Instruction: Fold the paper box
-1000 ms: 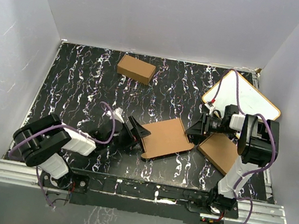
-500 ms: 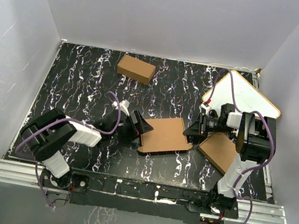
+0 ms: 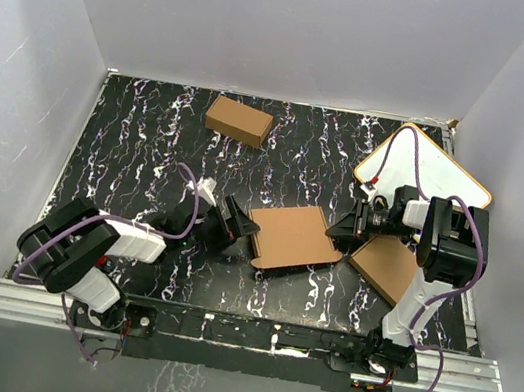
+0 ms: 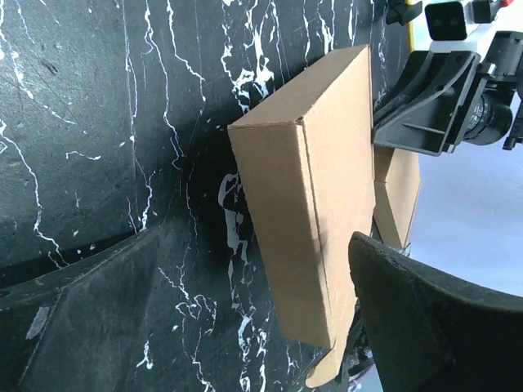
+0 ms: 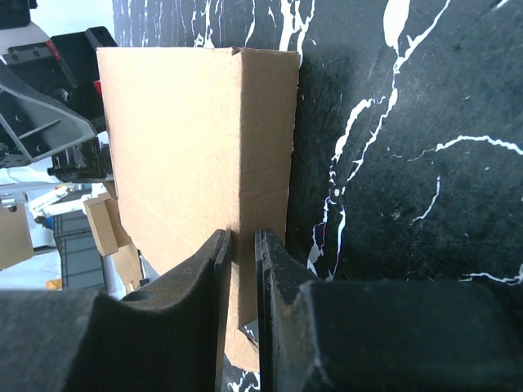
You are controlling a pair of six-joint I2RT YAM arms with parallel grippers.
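The paper box [image 3: 291,240] is sitting in the middle of the black surface [image 3: 138,149] with white streaks. It is closer to the near edge than to the far one. It is folded into a thin, flat brown shape, and one long narrow side is showing in both wrist views. A small tab is sticking out at its right end.

The right gripper [image 3: 340,238] is reaching in from the right. Its jaws are squeezing together on a thin bit of cardboard at the box's right end. In the right wrist view only a narrow strip of brown is showing between the two black fingers [image 5: 282,318].

The left gripper [image 3: 239,228] is sitting just beside the box's left end. Its jaws are spread wide apart and are holding nothing. In the left wrist view the box's end is sitting between the two fingers, and I cannot tell if they are touching it.

Another flat brown carton [image 3: 387,267] is lying partly under the right arm, close to the box. A white board [image 3: 441,172] with an orange rim is leaning behind that arm. A smaller, chunkier carton [image 3: 239,120] is sitting well apart, near the far wall.
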